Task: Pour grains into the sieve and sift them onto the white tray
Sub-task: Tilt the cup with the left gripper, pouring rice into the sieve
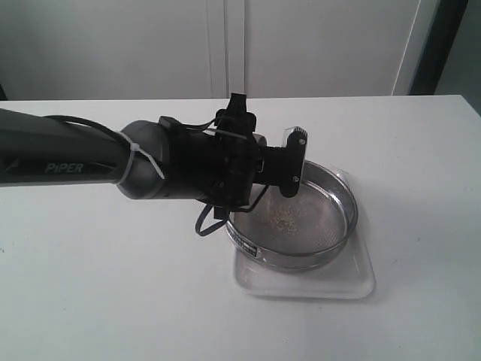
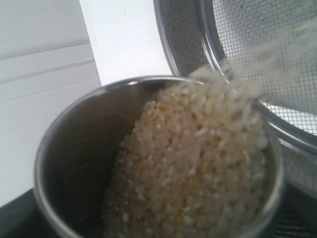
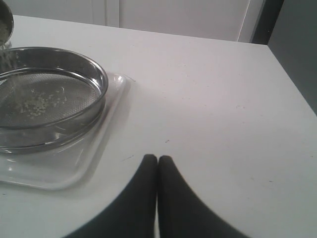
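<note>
**While the cup tips, grains run into the sieve**

As the left claw [image 1: 294,162] holds a steel cup [image 2: 74,163] tilted over the sieve [image 1: 342,197], the grains [image 2: 198,163] slide to the cup's lowered lip and spill over it. The claw's jaws stand wide, clamped round the cup as far as I can judge; the wrist view shows the cup and part of the sieve.

The sieve sits inside the white tray [image 1: 353,282] on the bench [image 1: 113,301], and a thin scatter already lies on the mesh. Most of the load is in the cup, so the pour looks early.

What matters next is the lip's place: it hangs just inside the sieve's rim on the left arm's side, with the mesh below and beyond it. More tilt should land the rest inside — drifting back would spill it on the bench.

The right claw [image 3: 157,168] is pressed together, empty, hovering over bare bench well apart from the tray — the left arm is nearer.
</note>
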